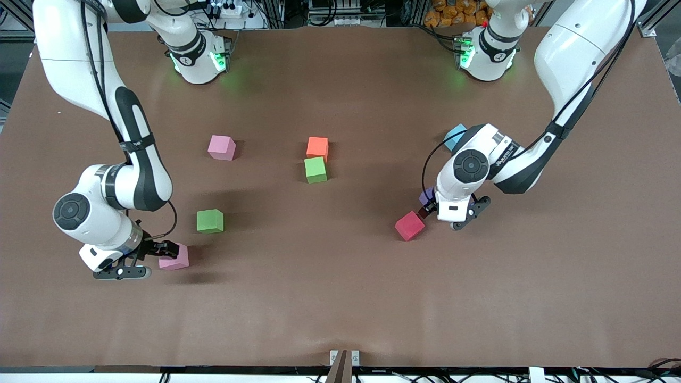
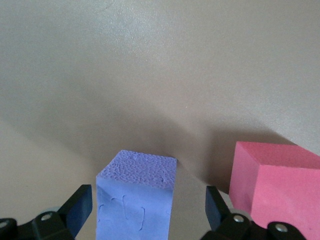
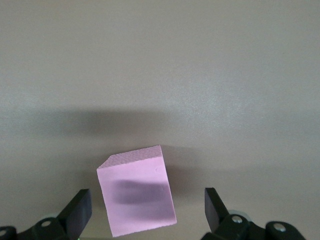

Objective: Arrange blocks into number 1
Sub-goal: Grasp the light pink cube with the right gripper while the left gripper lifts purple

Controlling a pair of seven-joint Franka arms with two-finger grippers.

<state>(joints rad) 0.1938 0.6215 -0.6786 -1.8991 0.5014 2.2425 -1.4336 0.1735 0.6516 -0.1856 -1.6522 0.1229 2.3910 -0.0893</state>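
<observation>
Front view gives us the whole brown table point(image 1: 340, 298) with eight small blocks scattered on it. We see the right gripper point(image 1: 151, 260) low at the right arm's end of the table, its fingers spread wide on either side of a pink block point(image 1: 175, 257); in the right wrist view that pink block point(image 3: 136, 197) sits tilted between the dark fingers point(image 3: 77, 210) with a gap on each side, so we read the jaws as open and not clamping it. We see the left gripper point(image 1: 452, 215) low toward the left arm's end, and the left wrist view shows a purple block point(image 2: 136, 197) between its fingers point(image 2: 80, 207), again with clear space at both sides, so those jaws stand open too. In the front view only a sliver of the purple block point(image 1: 425, 197) shows past the wrist, and the red block point(image 1: 409, 225) lies just beside it, nearer the camera; the left wrist view shows the same red block point(image 2: 275, 182) close by. A light blue block point(image 1: 455, 135) peeks out above the left arm's wrist. Near the table's middle, the orange block point(image 1: 317, 148) and a green block point(image 1: 315, 170) touch, the green one nearer the camera. A second pink block point(image 1: 221, 147) and a second green block point(image 1: 210, 221) lie apart toward the right arm's end.
</observation>
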